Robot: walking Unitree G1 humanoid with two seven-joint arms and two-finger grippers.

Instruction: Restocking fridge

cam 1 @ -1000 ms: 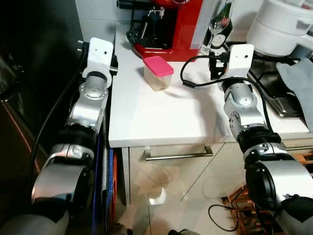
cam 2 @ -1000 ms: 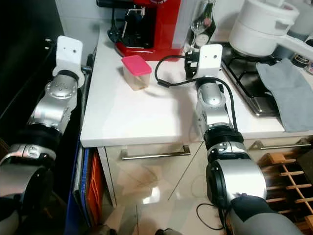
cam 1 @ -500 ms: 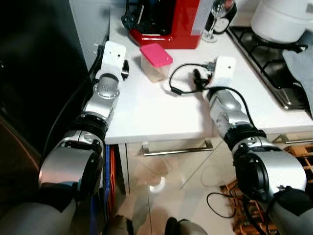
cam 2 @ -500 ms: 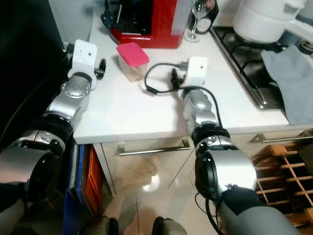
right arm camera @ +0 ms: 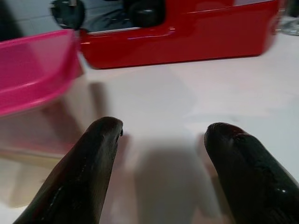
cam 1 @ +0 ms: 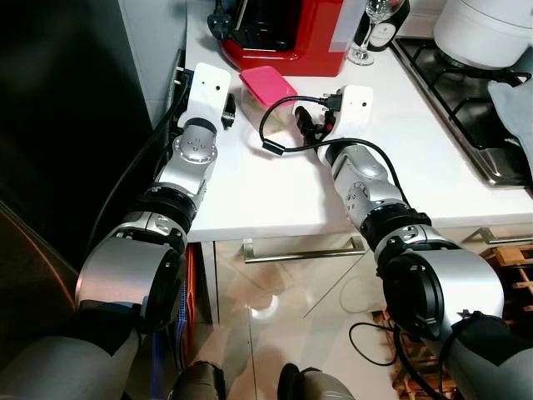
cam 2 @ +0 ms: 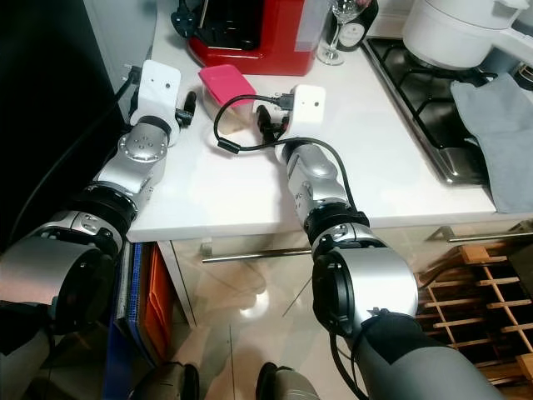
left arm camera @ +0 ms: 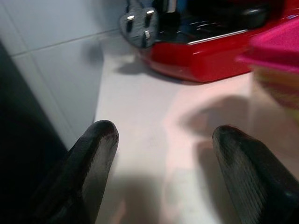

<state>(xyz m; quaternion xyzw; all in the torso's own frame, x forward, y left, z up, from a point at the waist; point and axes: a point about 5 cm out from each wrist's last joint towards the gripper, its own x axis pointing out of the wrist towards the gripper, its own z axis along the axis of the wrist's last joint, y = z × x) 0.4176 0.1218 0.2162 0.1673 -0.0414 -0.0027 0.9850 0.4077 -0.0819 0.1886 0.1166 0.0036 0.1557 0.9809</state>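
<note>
Both arms are reaching over the white table (cam 1: pixel 275 192) toward the pink-lidded container (cam 1: pixel 268 86), in the upper middle of the head views just before the red machine (cam 1: pixel 287 33). This looks like the pick-up step. The left gripper (left arm camera: pixel 161 140) and right gripper (right arm camera: pixel 161 135) both have fingers spread, holding nothing. The container sits between the two grippers, just beside each, untouched. Next, I'd judge, they must close in from both sides.
</note>
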